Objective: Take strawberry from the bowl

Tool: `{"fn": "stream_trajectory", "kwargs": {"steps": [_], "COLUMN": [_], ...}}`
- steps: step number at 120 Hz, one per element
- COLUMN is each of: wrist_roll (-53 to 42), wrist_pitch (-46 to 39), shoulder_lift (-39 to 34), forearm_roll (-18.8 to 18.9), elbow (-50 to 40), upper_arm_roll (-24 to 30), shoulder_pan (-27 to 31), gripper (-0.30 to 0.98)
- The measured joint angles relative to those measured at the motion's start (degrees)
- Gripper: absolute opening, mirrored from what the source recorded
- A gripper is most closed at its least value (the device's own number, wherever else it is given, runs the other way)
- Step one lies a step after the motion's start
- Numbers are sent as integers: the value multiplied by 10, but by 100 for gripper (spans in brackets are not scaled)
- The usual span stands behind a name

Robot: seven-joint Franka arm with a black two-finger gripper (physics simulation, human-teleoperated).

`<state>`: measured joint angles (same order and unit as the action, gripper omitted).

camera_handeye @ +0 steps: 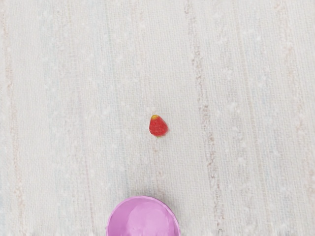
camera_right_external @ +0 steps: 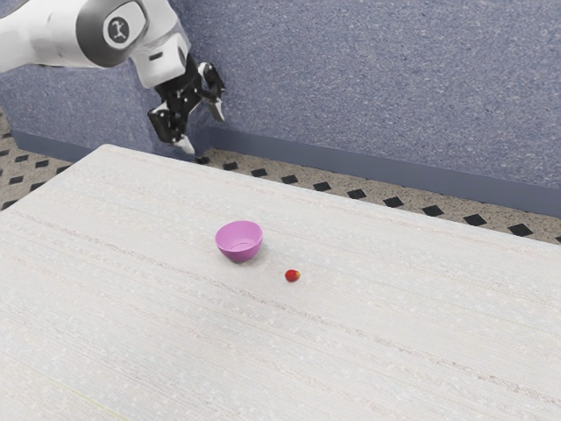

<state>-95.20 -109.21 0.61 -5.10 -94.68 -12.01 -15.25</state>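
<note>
Speckled blue-grey walling [camera_right_external: 368, 70] is bounding the scene behind a pale, faintly striped desk [camera_right_external: 394, 307], and a diamond-patterned floor [camera_right_external: 474, 218] is being exposed between the two. Above the far edge of the desk, the gripper [camera_right_external: 203, 132] is being suspended from the arm [camera_right_external: 39, 35], with its fingers being held apart and nothing being clamped between them.

The strawberry [camera_handeye: 158, 127] is being supported by the bare desk surface, just beside the pink bowl [camera_right_external: 239, 254] and outside it. No contact is being made between fruit and bowl. The removal named in the task is therefore being judged as already satisfied in position; if a pick is being required, descent to the fruit is being called for next.

Fault conditions are being identified as follows:

- Missed grasp: a very small, low target is being presented, so closure above or beside it is being risked if height or centring is being misjudged.
- Rolling: a rounded, tapered body is being offered to the fingers, so displacement is being risked if one side is being touched first.
- Bowl collision: little clearance is being provided, so the rim is being endangered if the fingers are being spread along the bowl-to-fruit line.
- Crushing or desk contact: damage is being risked if excessive force or depth is being applied.
</note>
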Motion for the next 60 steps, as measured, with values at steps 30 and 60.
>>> {"fn": "stream_trajectory", "kwargs": {"steps": [30, 60], "wrist_roll": [247, 462], "wrist_pitch": [199, 268], "shoulder_lift": [-80, -78], "forearm_roll": [61, 50], "elbow": [6, 1], "upper_arm_roll": [-24, 43], "shoulder_pan": [18, 82], "gripper": [67, 68]}}
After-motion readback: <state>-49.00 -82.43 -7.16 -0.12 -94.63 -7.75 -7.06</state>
